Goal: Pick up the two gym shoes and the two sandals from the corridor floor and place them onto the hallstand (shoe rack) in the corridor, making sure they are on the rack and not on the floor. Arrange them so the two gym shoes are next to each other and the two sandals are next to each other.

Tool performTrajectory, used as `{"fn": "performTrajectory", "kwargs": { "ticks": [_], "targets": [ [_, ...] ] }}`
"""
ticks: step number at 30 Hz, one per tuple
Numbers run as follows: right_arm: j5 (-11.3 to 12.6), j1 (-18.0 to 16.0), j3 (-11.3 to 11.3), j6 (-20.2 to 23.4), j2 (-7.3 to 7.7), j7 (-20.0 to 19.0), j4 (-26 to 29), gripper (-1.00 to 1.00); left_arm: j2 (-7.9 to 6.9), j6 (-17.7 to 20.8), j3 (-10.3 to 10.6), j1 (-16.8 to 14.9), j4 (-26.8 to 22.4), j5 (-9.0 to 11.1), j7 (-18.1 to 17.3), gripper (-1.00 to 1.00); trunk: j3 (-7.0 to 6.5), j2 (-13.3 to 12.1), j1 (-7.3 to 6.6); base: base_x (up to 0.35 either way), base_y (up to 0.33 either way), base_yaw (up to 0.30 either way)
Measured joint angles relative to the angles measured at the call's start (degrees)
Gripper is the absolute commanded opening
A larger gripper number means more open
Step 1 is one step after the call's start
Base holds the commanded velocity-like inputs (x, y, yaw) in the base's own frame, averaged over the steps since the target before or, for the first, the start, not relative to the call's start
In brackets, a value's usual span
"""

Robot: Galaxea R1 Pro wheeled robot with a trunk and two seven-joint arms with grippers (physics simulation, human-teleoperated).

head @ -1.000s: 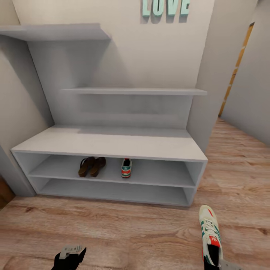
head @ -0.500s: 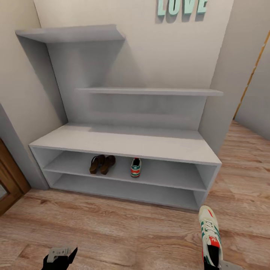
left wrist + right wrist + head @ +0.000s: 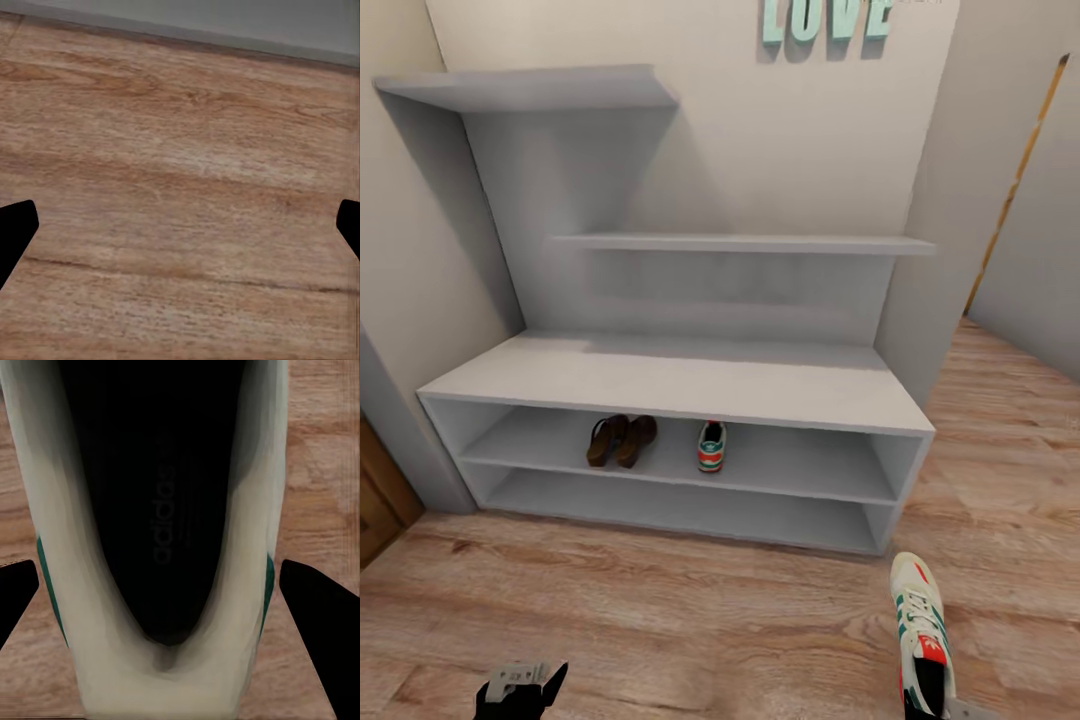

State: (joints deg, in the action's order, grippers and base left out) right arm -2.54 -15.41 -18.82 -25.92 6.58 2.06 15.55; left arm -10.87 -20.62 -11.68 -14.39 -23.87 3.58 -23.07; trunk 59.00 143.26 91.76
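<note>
Gym shoe (image 3: 161, 660) seen from above, dark insole, black fingertips (image 3: 319, 607) either side, wood floor (image 3: 322, 450) underneath.

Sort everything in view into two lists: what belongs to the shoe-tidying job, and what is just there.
Job:
- brown thong sandals, on the upper shoe shelf
- white green-striped sneaker beside them
- second white sneaker, at the right end effector
- pale-grey hallstand
- wood-plank floor

Just there:
- mint LOVE wall letters
- brown wooden door

Both sandals (image 3: 619, 440) and one gym shoe (image 3: 711, 446) sit on the hallstand (image 3: 660, 378) (upper shelf); other shoe (image 3: 920, 630) off it.
</note>
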Motion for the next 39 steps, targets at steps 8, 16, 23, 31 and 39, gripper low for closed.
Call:
{"fn": "performTrajectory", "kwargs": {
  "ticks": [8,16,23,31,39],
  "targets": [
    [0.0,0.0,0.0,0.0,-0.05,0.0,0.0,-1.0,0.0,0.0,0.0,0.0,-0.1,0.0,0.0,1.0,0.0,0.0,0.0,0.0,0.0,-0.192],
    [0.0,0.0,0.0,0.0,-0.07,0.0,0.0,-1.0,-0.04,0.1,0.0,0.0,-0.2,0.0,0.1,1.0,0.0,0.0,0.0,-0.002,0.002,-0.025],
    [0.0,0.0,0.0,0.0,-0.08,0.0,0.0,-1.0,-0.05,0.1,-0.1,0.0,-0.3,0.0,0.1,1.0,0.0,0.0,0.02,-0.162,0.222,-0.001],
    [0.0,0.0,0.0,0.0,-0.08,0.0,0.0,-1.0,-0.05,0.1,-0.1,0.0,-0.3,0.0,0.1,1.0,0.0,0.0,0.01,-0.119,0.289,0.0],
    [0.0,0.0,0.0,0.0,-0.08,0.0,0.0,-1.0,-0.05,0.1,-0.1,0.0,-0.3,0.0,0.1,1.0,0.0,0.0,0.0,-0.047,0.299,0.0]
  ]
}}
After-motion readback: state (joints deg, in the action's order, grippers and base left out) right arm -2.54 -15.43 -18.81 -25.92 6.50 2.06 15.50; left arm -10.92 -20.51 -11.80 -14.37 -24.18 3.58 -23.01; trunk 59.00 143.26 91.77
